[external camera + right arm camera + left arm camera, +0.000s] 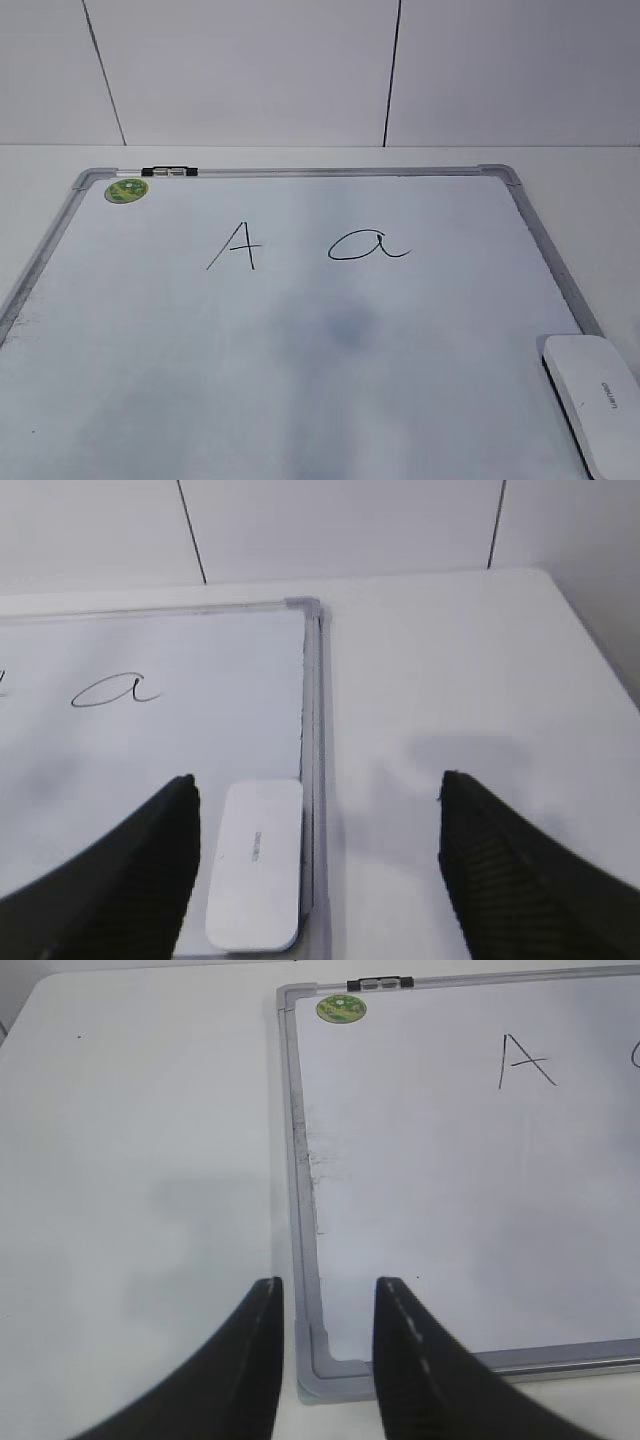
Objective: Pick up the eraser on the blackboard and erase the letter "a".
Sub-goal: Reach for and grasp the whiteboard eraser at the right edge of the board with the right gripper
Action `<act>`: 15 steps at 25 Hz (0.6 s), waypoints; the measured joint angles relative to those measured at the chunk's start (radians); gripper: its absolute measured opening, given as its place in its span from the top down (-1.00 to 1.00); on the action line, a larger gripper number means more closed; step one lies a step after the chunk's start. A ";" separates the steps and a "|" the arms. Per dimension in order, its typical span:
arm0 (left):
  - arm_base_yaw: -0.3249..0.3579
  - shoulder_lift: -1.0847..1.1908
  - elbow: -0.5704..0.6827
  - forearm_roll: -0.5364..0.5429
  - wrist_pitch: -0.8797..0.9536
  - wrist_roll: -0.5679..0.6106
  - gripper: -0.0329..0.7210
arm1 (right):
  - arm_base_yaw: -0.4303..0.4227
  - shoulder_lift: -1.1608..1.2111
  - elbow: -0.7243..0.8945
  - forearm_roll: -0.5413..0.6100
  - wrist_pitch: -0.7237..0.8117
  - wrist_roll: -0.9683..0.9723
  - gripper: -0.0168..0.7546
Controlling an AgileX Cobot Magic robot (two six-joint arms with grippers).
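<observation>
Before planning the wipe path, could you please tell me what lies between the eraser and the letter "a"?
Only bare board: in the exterior view, nothing sits between the eraser and the letter "a" on the blackboard.

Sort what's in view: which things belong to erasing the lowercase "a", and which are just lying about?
Job:
oblong white plastic eraser
large white dry-erase board with grey metal frame
handwritten cursive letter "a"

Lying about:
small black-and-silver clip
round green sticker
angular capital "A"
</observation>
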 joint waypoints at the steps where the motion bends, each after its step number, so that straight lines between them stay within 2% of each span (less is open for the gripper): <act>1: 0.000 0.000 0.000 0.000 0.000 0.000 0.29 | 0.000 0.039 -0.002 0.009 0.010 -0.002 -0.58; 7: 0.000 0.000 0.000 0.000 0.000 0.000 0.29 | 0.000 0.274 -0.002 0.037 0.101 -0.006 -0.58; 15: 0.000 0.000 0.000 0.000 0.000 0.000 0.29 | 0.000 0.469 -0.002 0.071 0.110 -0.006 -0.58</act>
